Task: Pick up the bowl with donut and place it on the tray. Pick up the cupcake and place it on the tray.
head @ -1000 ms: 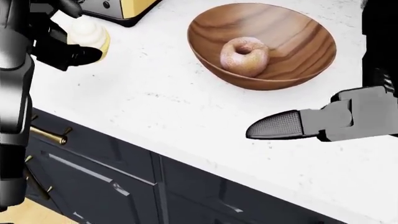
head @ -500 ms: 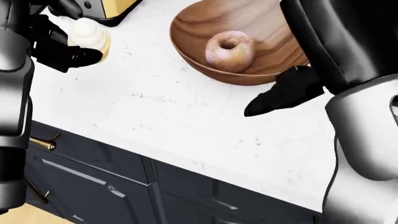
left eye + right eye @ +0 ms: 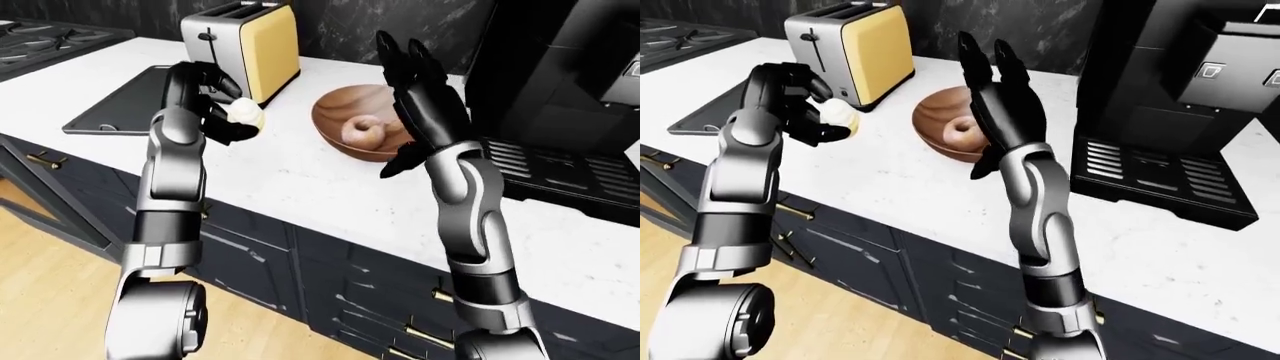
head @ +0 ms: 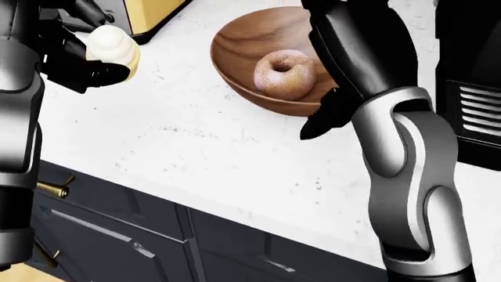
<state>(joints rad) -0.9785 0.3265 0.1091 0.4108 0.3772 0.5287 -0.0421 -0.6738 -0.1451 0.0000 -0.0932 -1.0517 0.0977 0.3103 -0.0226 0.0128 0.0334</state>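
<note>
On the white counter (image 3: 290,180), the black tray (image 3: 125,101) lies at nine o'clock of the wooden bowl (image 3: 345,120) holding the donut (image 3: 360,131). The right hand (image 3: 420,90) is raised, fingers spread. The left hand (image 3: 205,97) grips the cupcake (image 3: 245,114) above the counter.

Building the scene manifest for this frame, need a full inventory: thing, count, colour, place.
cupcake: 1, cream, held off the counter in the left robot hand
bowl: 1, brown wood, on the counter, partly behind the right robot hand
donut: 1, pinkish, in the bowl
tray: 1, dark, on the counter at left of the left-eye view
toaster: 1, silver and yellow, beside the tray
coffee machine: 1, black, on the counter at right
stove: 1, black, top left
counter: 1, white speckled
cabinets: dark, brass handles, under the counter
left robot hand: 1, black, shut on the cupcake
right robot hand: 1, black, open, raised, fingers up
</note>
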